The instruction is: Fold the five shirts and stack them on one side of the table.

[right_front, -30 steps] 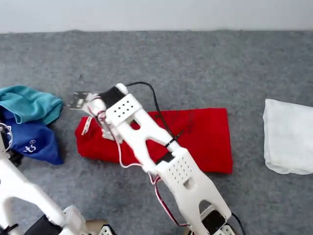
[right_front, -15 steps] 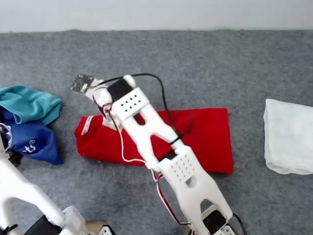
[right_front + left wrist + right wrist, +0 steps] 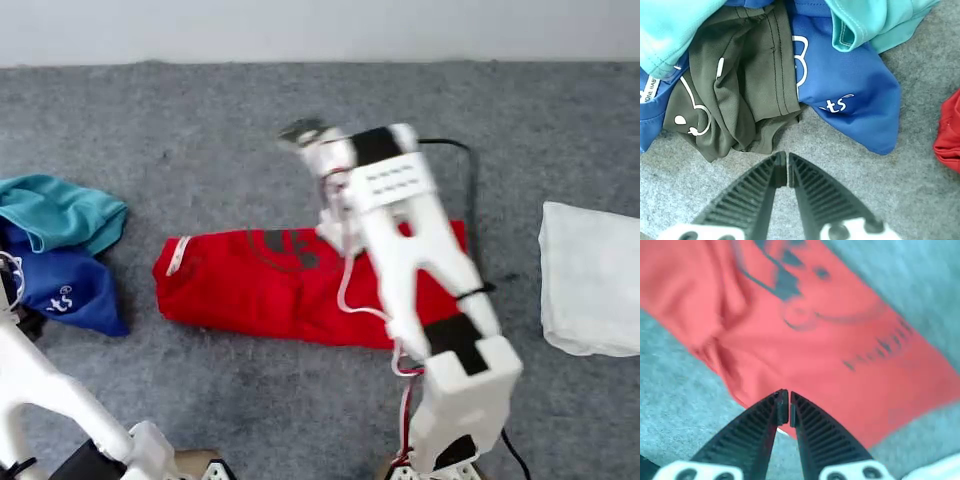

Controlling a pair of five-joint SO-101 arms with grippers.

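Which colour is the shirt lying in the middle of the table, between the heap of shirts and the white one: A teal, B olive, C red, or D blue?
C: the red shirt lies stretched out on the table, with the teal shirt and blue shirt heaped at one end and the white shirt at the other.
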